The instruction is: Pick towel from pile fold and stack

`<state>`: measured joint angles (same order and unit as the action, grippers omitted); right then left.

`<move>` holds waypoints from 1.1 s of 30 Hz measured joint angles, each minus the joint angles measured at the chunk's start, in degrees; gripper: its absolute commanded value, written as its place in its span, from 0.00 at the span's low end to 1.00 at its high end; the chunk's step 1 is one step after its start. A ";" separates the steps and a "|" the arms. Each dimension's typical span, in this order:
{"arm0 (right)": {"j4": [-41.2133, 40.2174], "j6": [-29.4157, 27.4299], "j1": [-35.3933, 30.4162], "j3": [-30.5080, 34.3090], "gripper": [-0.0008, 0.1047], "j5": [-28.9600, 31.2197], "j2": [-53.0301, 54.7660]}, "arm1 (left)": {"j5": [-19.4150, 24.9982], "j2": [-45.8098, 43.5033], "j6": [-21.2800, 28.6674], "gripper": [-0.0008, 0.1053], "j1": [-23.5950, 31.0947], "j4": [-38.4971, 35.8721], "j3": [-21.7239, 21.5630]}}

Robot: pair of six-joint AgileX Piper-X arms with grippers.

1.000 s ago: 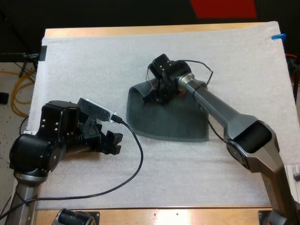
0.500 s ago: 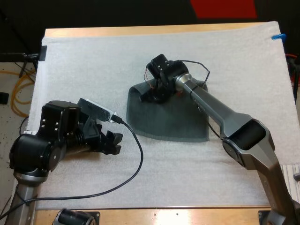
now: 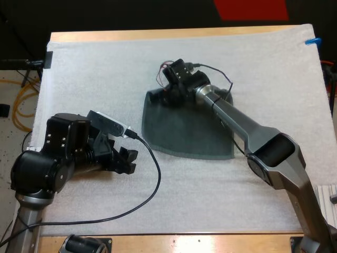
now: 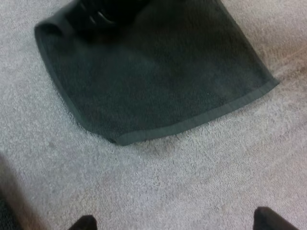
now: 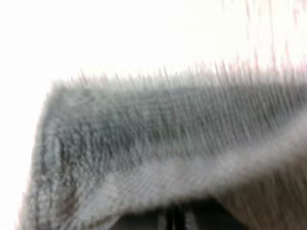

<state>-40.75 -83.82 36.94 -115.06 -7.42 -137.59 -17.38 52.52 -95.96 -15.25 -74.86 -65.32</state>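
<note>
Lying flat on the mat [image 3: 105, 63], the towel [image 3: 184, 129] looks soft and floppy, so a corner is best to pinch. The right gripper [image 3: 160, 96] sits at its far corner, and it is pinching the cloth. The left gripper [image 3: 129, 161] rests wide open nearby.

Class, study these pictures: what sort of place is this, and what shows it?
Probably a robotics lab bench: two robot arms reach over a wooden table covered by a white mat, the right gripper at a dark towel, the left gripper open beside it.
</note>
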 measured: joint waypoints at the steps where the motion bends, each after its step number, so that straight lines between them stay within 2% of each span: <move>1: 2.55 0.51 0.00 0.00 0.01 0.54 -0.16 | 0.00 0.00 0.00 0.60 0.00 0.00 0.00; 5: 10.49 0.73 0.00 0.00 0.01 4.83 -0.22 | 0.00 0.00 0.00 0.60 0.00 -0.05 0.00; 8: 13.65 0.73 0.00 0.00 0.01 5.61 0.01 | 0.00 0.00 0.00 0.60 0.00 -0.36 0.00; 12: 13.32 -1.18 0.00 0.12 0.01 5.59 2.24 | 0.00 0.00 0.00 0.60 0.00 -0.46 0.00; 17: 6.67 -2.00 0.00 0.12 0.01 6.81 9.99 | 0.00 0.00 0.00 0.60 0.00 -0.46 0.00; 19: 2.88 -2.90 0.00 0.12 0.07 7.06 13.76 | 0.00 0.00 0.00 0.60 0.00 -0.34 0.00; 20: 1.04 -3.53 0.00 0.12 0.13 6.91 15.53 | 0.00 0.00 0.00 0.60 0.00 -0.18 0.00; 22: -2.81 -5.05 0.00 0.12 0.30 6.05 19.27 | 0.00 0.00 0.00 0.60 0.00 -0.05 0.00; 24: -7.31 -6.21 0.00 0.12 0.57 5.78 22.35 | 0.00 0.00 0.44 0.60 0.00 -0.06 0.00; 25: -9.37 -6.61 0.00 0.12 0.62 5.77 23.89 | 0.00 0.00 0.55 0.60 0.00 -0.06 0.00; 26: -11.41 -6.92 -0.05 0.12 0.74 5.79 25.34 | 0.00 0.00 0.61 0.60 0.00 -0.06 0.00; 27: -13.73 -7.17 -0.17 0.12 0.79 5.87 26.66 | 0.00 0.00 0.67 0.60 0.00 -0.06 0.00; 33: -27.22 -7.78 -1.53 0.12 0.75 10.18 32.32 | 0.00 -0.45 0.65 0.60 0.00 -0.06 0.00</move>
<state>-67.97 -91.60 35.41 -114.94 2.76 -105.27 -17.38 52.08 -95.31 -15.25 -74.92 -65.32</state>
